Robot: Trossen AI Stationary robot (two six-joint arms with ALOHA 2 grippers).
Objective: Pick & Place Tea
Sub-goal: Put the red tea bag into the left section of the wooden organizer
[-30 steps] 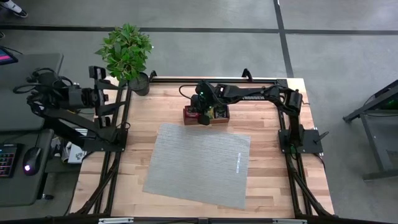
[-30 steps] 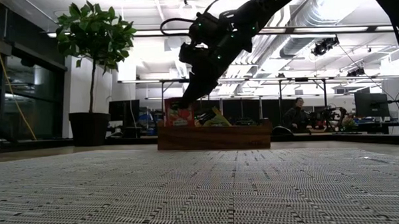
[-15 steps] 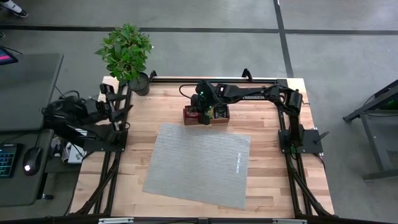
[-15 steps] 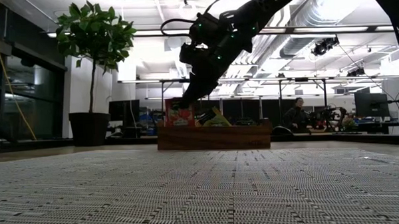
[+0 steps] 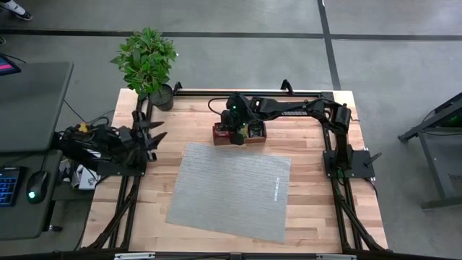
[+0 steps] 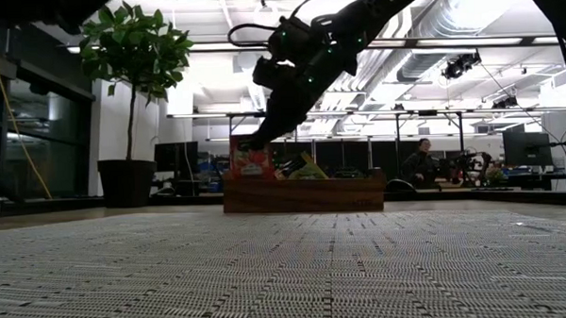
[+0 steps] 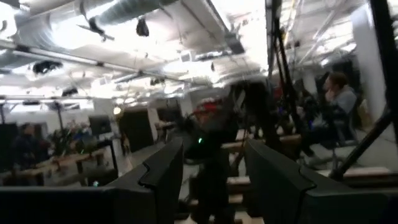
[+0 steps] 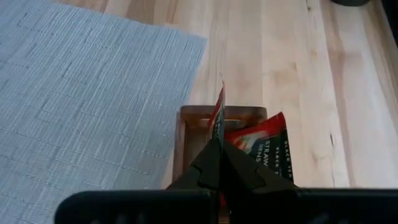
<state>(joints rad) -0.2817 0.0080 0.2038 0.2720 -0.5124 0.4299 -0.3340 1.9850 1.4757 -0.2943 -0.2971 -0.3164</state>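
While the right gripper has its two dark fingers pressed together on the edge of a red tea sachet, that sachet stands on edge above the end compartment of the wooden tray, seen edge-on in the right wrist view. Just beside it in the same compartment a second red sachet leans tilted, with white lettering on its wrapper. In the low view the right gripper comes down from above onto the red sachet, which rises above the tray's front wall; a yellow sachet pokes up from the tray farther along. From above, the right gripper sits over the tray, which lies on the bare wood of the table just beyond the far edge of the grey mat, nearly touching it.

Off to the side, the left gripper hangs at the table's left edge, well apart from tray and mat, its fingers spread open and holding nothing, pointed across toward the right arm. A potted plant stands at the far left corner of the table. Beyond the table, a seated person shows in the left wrist view.
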